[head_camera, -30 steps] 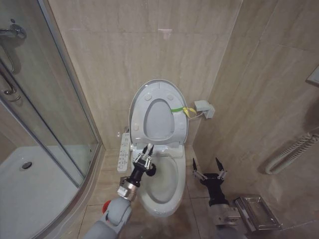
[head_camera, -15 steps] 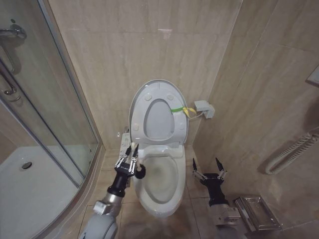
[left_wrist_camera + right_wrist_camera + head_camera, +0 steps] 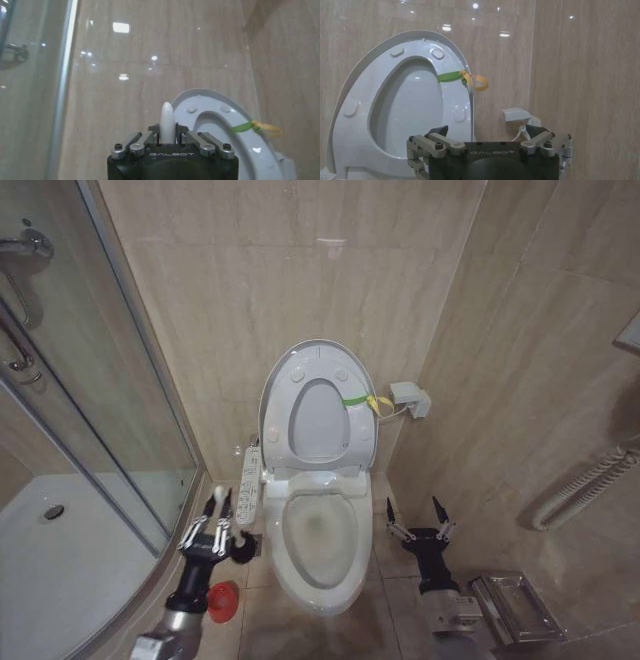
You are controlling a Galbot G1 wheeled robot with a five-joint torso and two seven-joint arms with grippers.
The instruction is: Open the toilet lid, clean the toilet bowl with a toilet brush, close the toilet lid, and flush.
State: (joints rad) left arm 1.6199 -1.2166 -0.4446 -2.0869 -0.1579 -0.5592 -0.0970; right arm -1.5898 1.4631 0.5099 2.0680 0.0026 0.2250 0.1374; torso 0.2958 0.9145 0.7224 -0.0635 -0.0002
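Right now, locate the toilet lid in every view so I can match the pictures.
Head view: toilet lid raised against the wall, centre.
Left wrist view: its rim beside the left gripper.
Right wrist view: lid beyond the right gripper.
Shared landmark: green strap.

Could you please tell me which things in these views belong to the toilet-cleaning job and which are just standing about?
Belonging to the job:
- toilet lid, raised against the wall
- toilet bowl
- toilet brush, held by the left gripper above the red cup

Just about:
- control panel
- shower tray
- wall box
- right gripper, open, idle beside the bowl
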